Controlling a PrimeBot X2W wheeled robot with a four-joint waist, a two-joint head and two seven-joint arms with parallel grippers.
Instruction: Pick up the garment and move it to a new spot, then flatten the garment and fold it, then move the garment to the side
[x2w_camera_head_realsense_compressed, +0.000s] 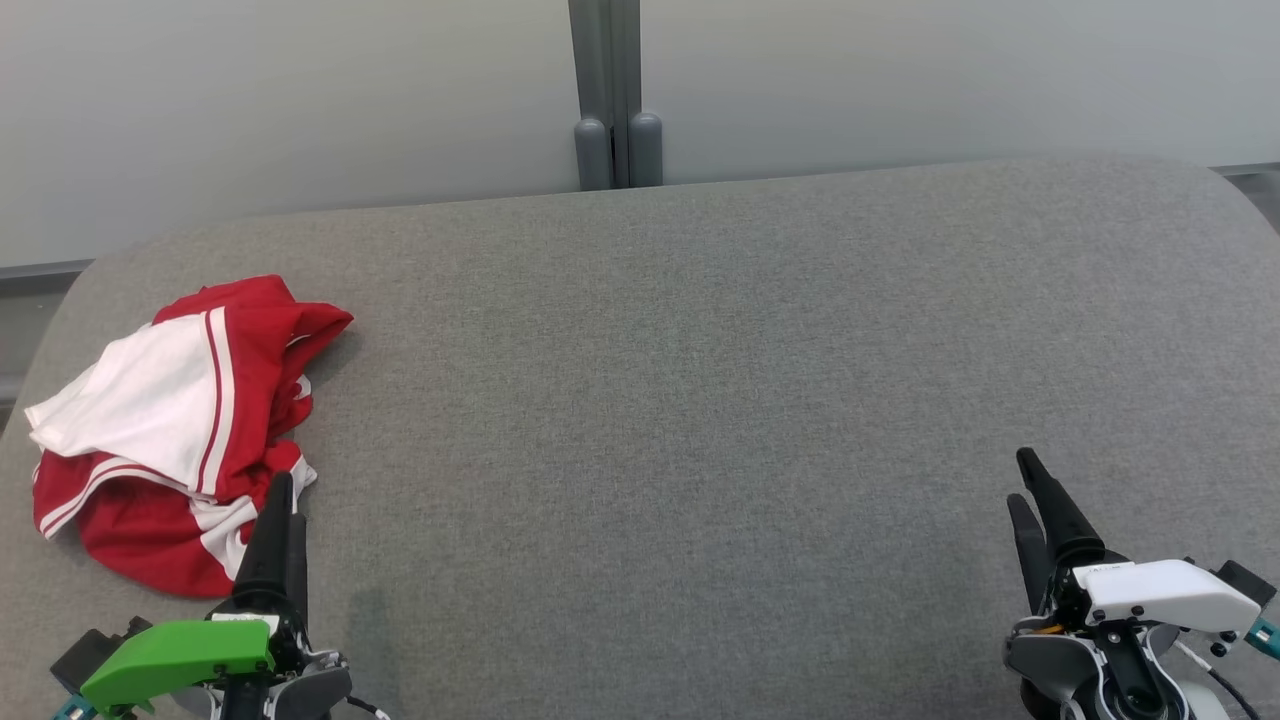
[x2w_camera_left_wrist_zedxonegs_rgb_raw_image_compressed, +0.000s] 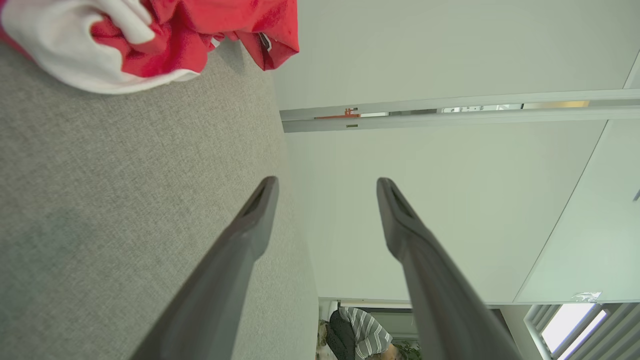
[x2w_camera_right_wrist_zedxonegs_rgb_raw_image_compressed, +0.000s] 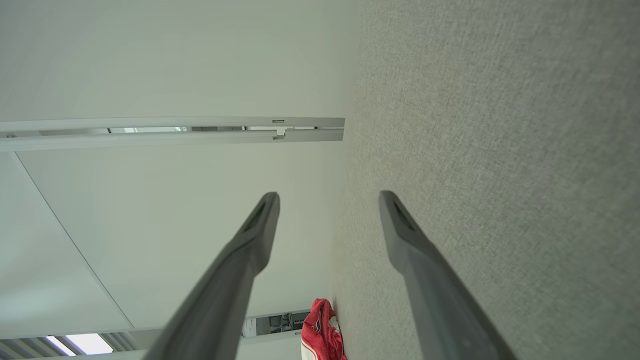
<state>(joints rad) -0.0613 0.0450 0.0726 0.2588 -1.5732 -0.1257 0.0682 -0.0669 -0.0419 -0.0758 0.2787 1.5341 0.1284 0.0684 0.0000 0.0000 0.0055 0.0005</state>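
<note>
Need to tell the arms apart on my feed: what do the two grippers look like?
The left gripper has a bright green wrist cover; the right gripper has a white one with small dark dots. Each carries two long, dark, tapered jaws on a grey-and-black housing. A teal connector and a thin cable show beside each wrist.

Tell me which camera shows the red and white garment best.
Head view: the whole crumpled garment lies at the left of the grey surface. The left wrist view crops it at the top edge; the right wrist view has it small and distant.
</note>
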